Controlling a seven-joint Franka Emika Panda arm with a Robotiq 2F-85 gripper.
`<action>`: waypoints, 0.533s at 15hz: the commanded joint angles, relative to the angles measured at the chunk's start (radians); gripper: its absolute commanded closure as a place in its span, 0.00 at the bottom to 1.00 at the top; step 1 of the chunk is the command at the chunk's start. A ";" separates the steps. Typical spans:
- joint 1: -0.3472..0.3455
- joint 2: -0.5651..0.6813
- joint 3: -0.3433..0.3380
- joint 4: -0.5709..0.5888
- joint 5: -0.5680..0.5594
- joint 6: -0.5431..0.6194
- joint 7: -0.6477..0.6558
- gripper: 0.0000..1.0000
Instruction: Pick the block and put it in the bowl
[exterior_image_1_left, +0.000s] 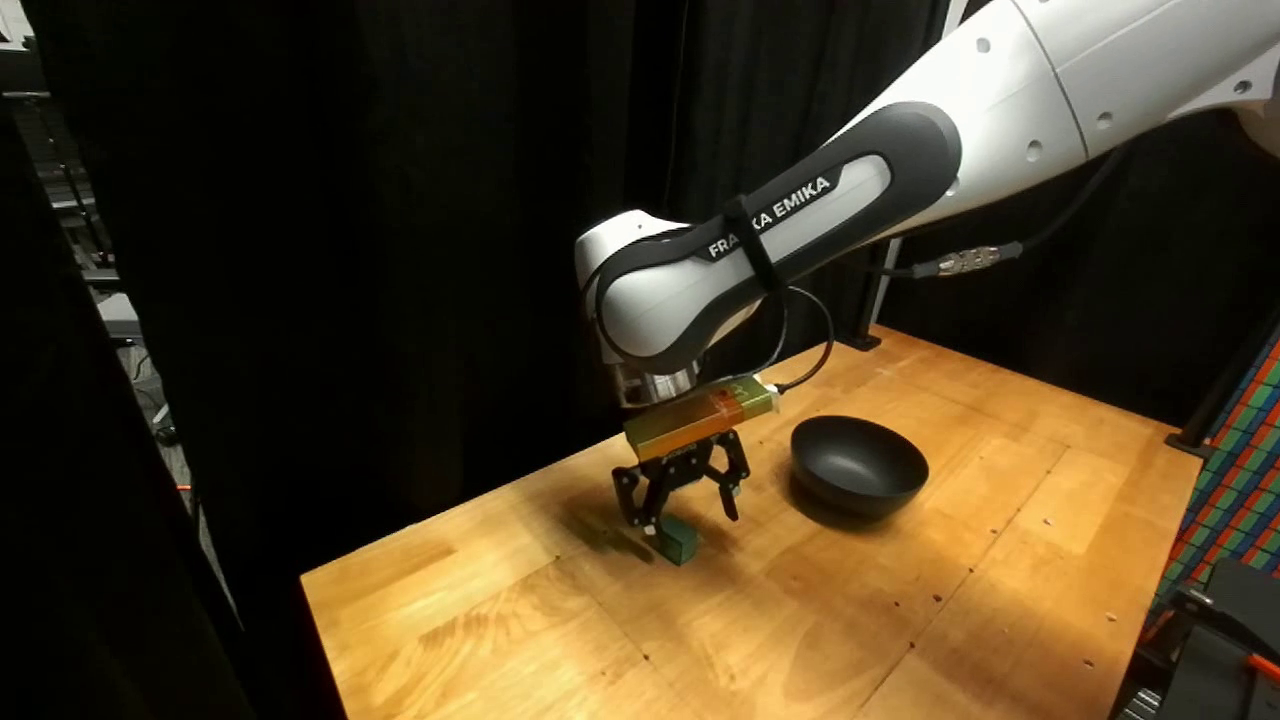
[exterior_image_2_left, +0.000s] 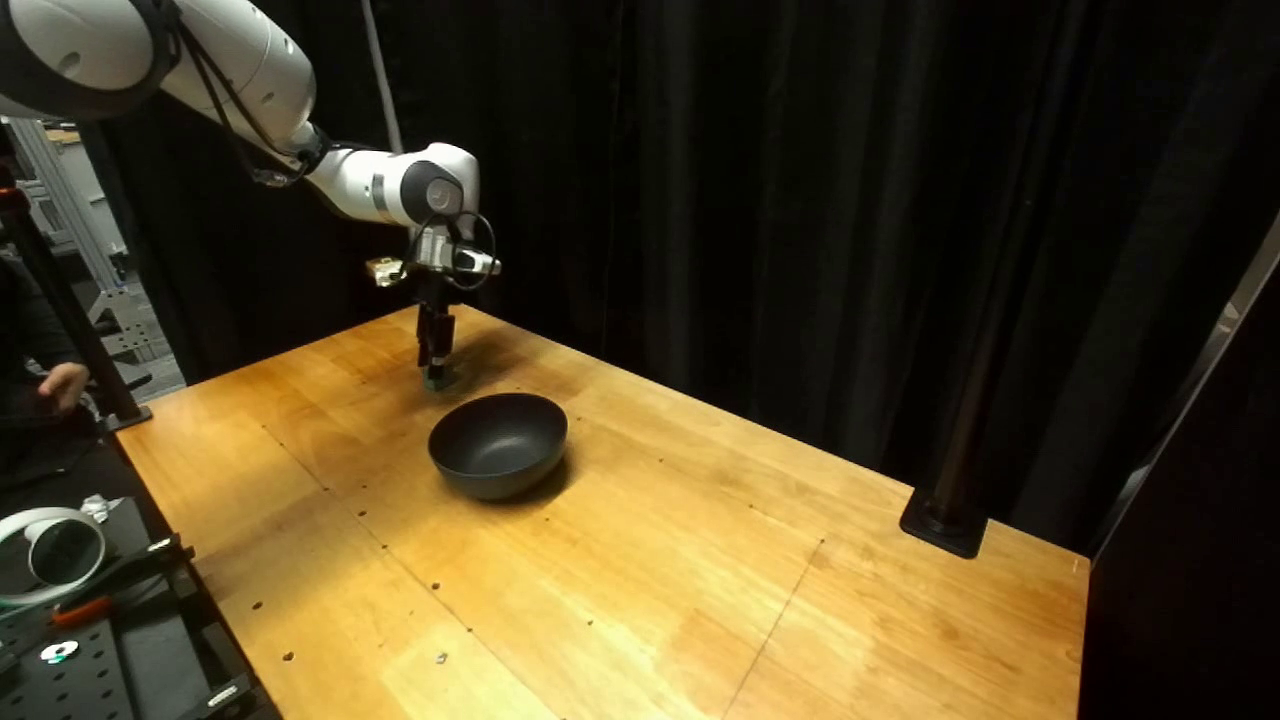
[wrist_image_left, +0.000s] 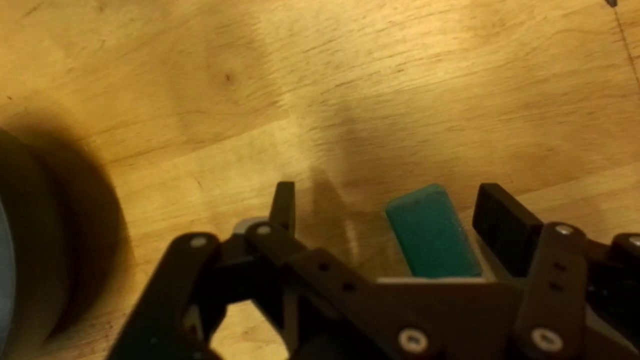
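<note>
The block (exterior_image_1_left: 681, 541) is a small dark green piece resting on the wooden table. In the wrist view the block (wrist_image_left: 434, 235) lies between the two fingers, slanted and closer to the right-hand finger, with its lower end hidden by the gripper body. My gripper (exterior_image_1_left: 692, 522) is open and low over the block in an exterior view. The gripper also shows in the wrist view (wrist_image_left: 385, 200), with gaps beside the block. The round black bowl (exterior_image_1_left: 858, 462) stands empty beside the gripper; it also shows in an exterior view (exterior_image_2_left: 500, 470) and partly at the wrist view's left edge (wrist_image_left: 30, 235).
The wooden table (exterior_image_1_left: 780, 630) has small holes and seams. A black post base (exterior_image_2_left: 943, 522) stands at a table edge. Black curtains (exterior_image_2_left: 760, 200) hang behind. A dark cart with gear (exterior_image_2_left: 150, 640) stands against the table's side, and a person's hand (exterior_image_2_left: 66, 386) shows beyond the edge.
</note>
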 joint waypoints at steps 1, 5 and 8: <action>0.006 0.030 -0.007 0.058 -0.001 -0.025 0.001 0.38; 0.006 0.038 -0.012 0.072 -0.001 -0.028 0.006 0.71; 0.006 0.040 -0.016 0.084 -0.002 -0.033 0.011 0.88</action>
